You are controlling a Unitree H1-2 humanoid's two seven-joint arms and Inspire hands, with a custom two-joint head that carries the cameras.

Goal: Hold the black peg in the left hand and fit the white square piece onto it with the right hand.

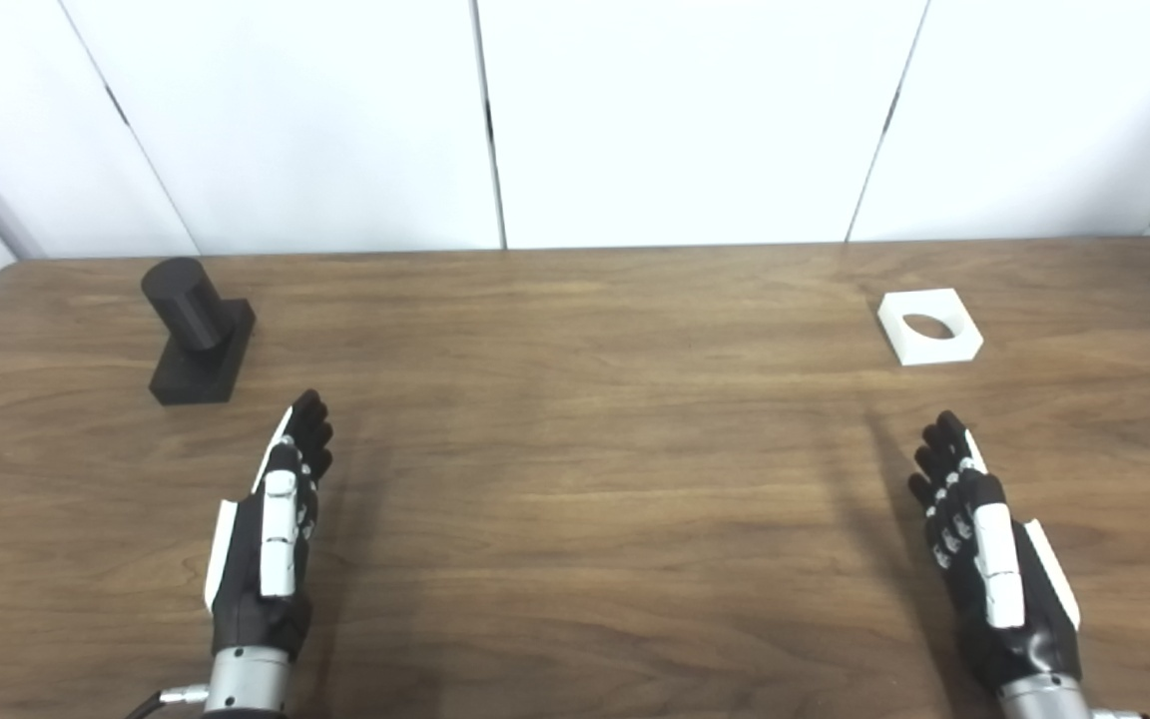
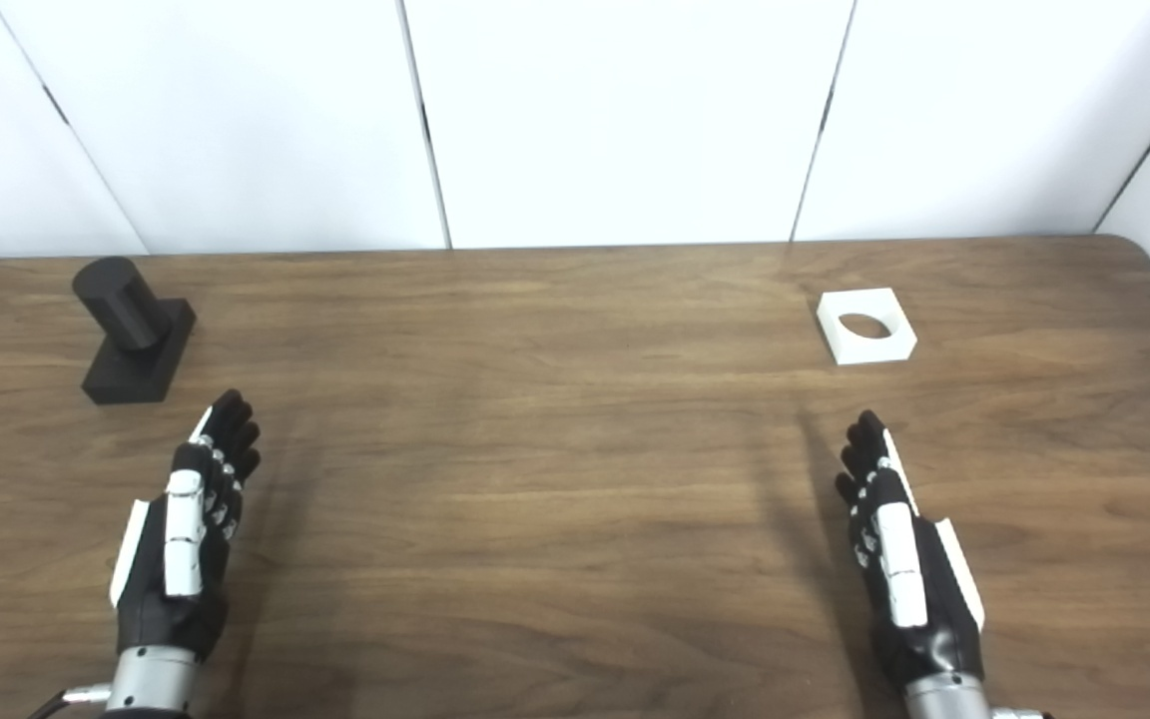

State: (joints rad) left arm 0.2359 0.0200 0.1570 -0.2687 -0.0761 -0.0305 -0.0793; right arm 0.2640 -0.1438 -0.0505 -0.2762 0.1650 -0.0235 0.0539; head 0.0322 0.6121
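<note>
Hands empty: left hand (image 1: 271, 534) and right hand (image 1: 984, 544) flat, fingers extended, apart from black peg (image 1: 198, 330), white square piece (image 1: 929, 326).

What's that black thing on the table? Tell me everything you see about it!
It is the black peg: a matte, round post standing upright on a flat rectangular base of the same dark, plastic-looking stuff. The post sits toward the far end of the base. It rests on the wooden table, at the far left. Nothing else touches it; the left hand waits nearer the camera, apart from it.
</note>
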